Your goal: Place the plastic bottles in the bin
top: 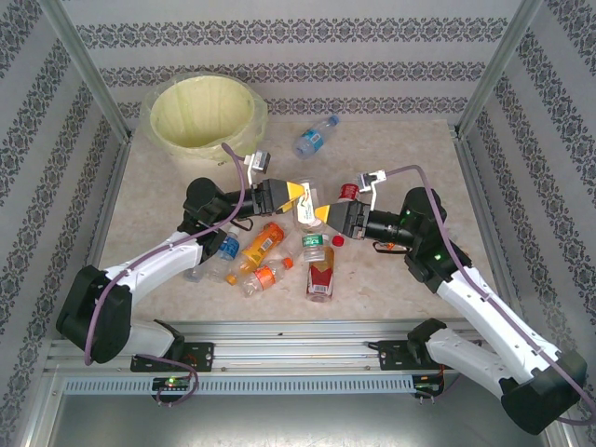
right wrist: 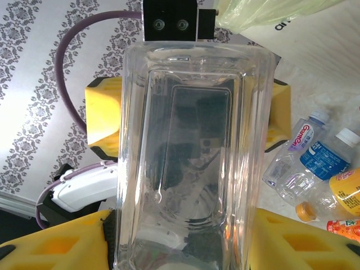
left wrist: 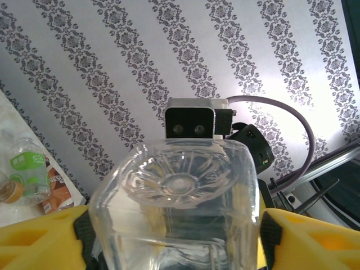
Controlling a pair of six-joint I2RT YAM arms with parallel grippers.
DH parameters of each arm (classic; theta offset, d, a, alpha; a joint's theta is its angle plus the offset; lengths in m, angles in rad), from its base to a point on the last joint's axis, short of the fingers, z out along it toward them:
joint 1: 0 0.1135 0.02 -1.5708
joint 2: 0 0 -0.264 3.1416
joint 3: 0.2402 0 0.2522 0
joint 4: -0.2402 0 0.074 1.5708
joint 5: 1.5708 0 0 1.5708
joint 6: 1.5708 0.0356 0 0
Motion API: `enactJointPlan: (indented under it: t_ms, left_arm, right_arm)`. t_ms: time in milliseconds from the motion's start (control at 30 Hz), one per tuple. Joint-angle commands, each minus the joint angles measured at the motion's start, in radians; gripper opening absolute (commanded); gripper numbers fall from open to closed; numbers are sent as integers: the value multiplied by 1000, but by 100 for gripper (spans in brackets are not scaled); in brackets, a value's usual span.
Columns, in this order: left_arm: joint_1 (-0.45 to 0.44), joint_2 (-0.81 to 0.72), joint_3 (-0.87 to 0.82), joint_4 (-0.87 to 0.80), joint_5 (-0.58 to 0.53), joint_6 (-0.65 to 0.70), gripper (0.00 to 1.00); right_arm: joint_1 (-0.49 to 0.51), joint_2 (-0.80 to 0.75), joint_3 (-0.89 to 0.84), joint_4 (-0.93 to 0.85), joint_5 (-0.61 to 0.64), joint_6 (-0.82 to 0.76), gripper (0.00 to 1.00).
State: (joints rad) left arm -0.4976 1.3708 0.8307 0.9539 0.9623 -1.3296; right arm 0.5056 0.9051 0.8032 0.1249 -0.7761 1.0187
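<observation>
Right of the large round white bin lined with a pale yellow bag point(top: 160, 101), on its near side, a clear, square-sided plastic bottle point(top: 307, 207) hangs level between both grippers. The right gripper point(right wrist: 180, 236) pinches one end, and the left gripper point(left wrist: 174, 239) is closing its pads around the base end. A good handover, I judge, needs the left grip firm before the right lets go. Then the bottle should be lifted clear of the heap of bottles point(top: 270, 256) below before it swings over the bin.

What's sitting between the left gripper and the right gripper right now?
A clear plastic bottle spans the gap from the left gripper to the right gripper, seen from the top camera; each wrist view shows it between yellow fingers.
</observation>
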Motion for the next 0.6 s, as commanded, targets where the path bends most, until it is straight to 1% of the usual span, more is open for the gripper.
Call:
enactJointPlan:
  t_ms: [0, 67, 167, 233, 333, 467, 533, 567]
  left_arm:
    - [-13, -27, 0, 76, 35, -14, 70]
    - [-13, -32, 0, 74, 37, -15, 65]
    - [-13, -44, 1, 62, 41, -6, 61]
    - [-13, -53, 3, 40, 39, 10, 59]
    - [-10, -69, 12, -17, 36, 46, 57]
    - [13, -99, 34, -135, 26, 111, 56]
    - [39, -115, 51, -201, 25, 139, 55]
    - [50, -126, 67, -270, 22, 172, 55]
  right_arm:
    - [-7, 2, 12, 55, -18, 0, 59]
    - [-9, 5, 12, 50, -18, -4, 59]
    - [-10, -1, 11, 25, -16, -18, 62]
    - [-13, -14, 12, -4, -12, -33, 68]
    - [-21, -50, 23, -86, -4, -75, 83]
    - [-39, -117, 48, -250, 34, -163, 97]
    - [-41, -153, 61, -335, 68, -217, 98]
    - [-41, -173, 68, -377, 90, -252, 98]
